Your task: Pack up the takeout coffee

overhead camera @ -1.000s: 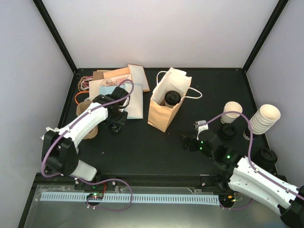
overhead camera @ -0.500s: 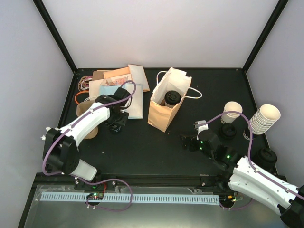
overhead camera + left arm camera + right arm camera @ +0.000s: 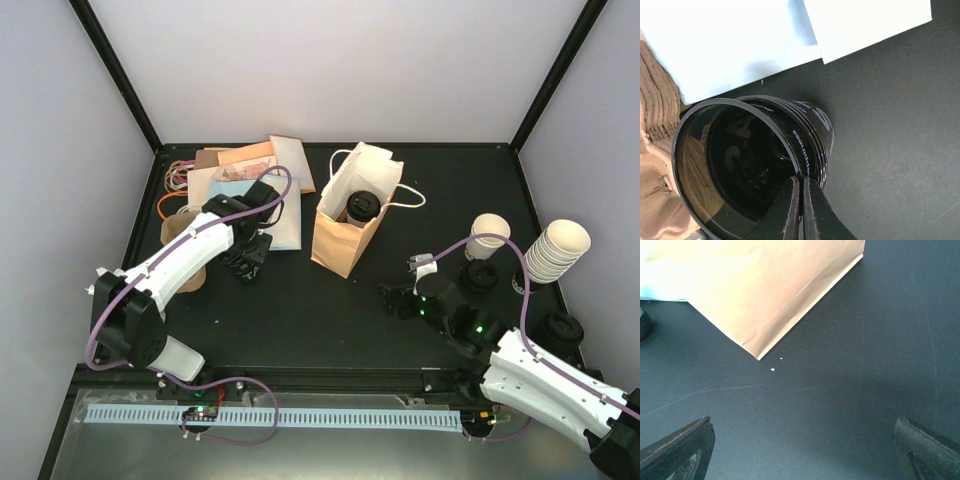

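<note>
Left gripper [image 3: 801,182] is pinched shut on the rim of a glossy black round plastic cup-shaped piece [image 3: 755,165]. Right gripper [image 3: 400,298] hangs with jaws wide apart. The black-lidded takeout coffee [image 3: 362,206] stands inside the open brown paper bag [image 3: 338,245] on the black table [image 3: 300,310].

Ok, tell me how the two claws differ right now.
The left claw is shut, pinching the rim of a black plastic cup; the right claw is wide open and holds nothing. The left claw sits by pale sheets; the right claw faces a corner of the bag. Both hang low over the black table.
</note>
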Motion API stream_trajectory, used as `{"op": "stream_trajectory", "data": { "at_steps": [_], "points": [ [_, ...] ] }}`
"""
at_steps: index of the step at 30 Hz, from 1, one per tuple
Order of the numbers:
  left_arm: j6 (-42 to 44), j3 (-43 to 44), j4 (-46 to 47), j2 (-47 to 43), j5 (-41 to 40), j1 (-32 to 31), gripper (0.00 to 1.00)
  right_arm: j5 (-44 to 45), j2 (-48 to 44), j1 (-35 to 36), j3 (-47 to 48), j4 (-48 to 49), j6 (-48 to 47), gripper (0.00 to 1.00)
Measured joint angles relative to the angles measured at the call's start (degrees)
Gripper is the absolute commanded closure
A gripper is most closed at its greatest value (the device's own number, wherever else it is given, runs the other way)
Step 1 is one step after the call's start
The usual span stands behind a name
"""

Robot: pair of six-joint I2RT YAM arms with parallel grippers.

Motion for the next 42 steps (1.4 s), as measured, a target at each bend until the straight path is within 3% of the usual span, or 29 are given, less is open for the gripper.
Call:
{"op": "stream_trajectory", "data": {
  "at_steps": [10,22,28,36,42],
  "points": [
    [-1.03,2.38,-4.57,0.0,-3.32,-1.36,0.97,-0.39,0.04,0.0,0.0,0.07,-0.02,0.0],
    [-3.93,18.29,-15.41,-1.53,-5.73,-6.84,0.97,-0.44,0.22,0.0,0.0,0.35,-0.02,0.0],
    [-6.36,24.59,-20.26,-3.45,-4.59,-17.03,0.97,-0.28,0.04,0.0,0.02,-0.13,0.04,0.0],
    [-16.28,15.1,-20.59,-4.5,-4.26,-37.11,0.98,3.82,-3.5,0.0,0.52,-2.47,2.03,0.0],
    [-21.0,13.51,-15.61,4.15,-6.05,-48.17,0.98,9.77,-0.98,0.0,4.5,-7.58,5.35,0.0]
  ]
}}
